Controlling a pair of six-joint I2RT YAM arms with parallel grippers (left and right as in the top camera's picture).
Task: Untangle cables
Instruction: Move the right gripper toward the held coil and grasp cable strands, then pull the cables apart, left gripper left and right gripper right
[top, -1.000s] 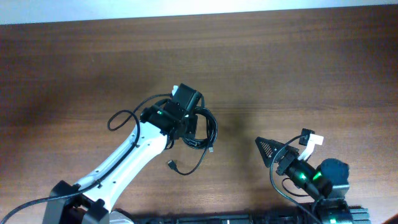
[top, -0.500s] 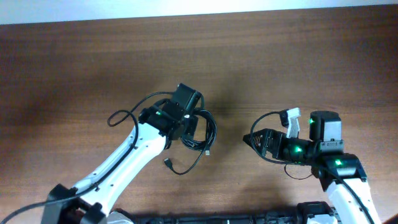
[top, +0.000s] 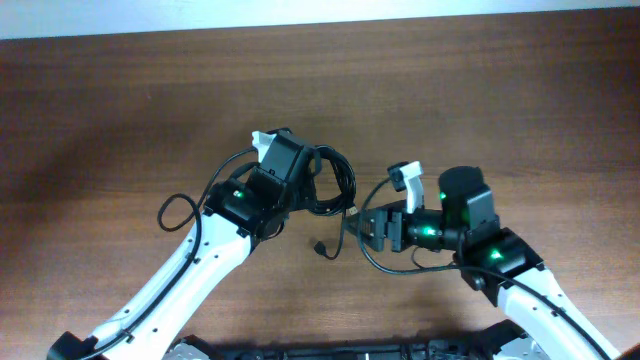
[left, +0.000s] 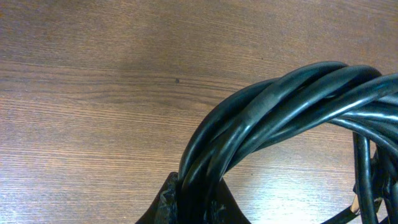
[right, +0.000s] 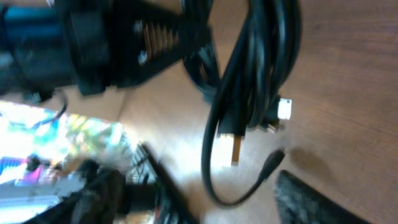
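The cables (top: 335, 182) are a bundle of black cords looped together, and my left gripper (top: 310, 188) is shut on it. In the left wrist view the twisted cords (left: 280, 106) rise from between the left gripper (left: 200, 202) fingers and arch right. A loose end with a small plug (top: 320, 247) hangs down toward the table. My right gripper (top: 358, 226) stands open just right of the bundle. In the right wrist view a cable loop (right: 214, 180) and metal-tipped plugs (right: 233, 148) hang between the apart fingers of the right gripper (right: 233, 205), touching neither.
The brown wooden table (top: 120, 100) extends to its far edge at the top. The left arm's own thicker wire (top: 172, 210) loops out on its left side. The right arm's wire (top: 385, 264) curves below its gripper. Arm bases sit at the near edge.
My right arm swung left from the near right corner up to the bundle, and its jaws narrowed a little. The left gripper shifted the bundle slightly up.
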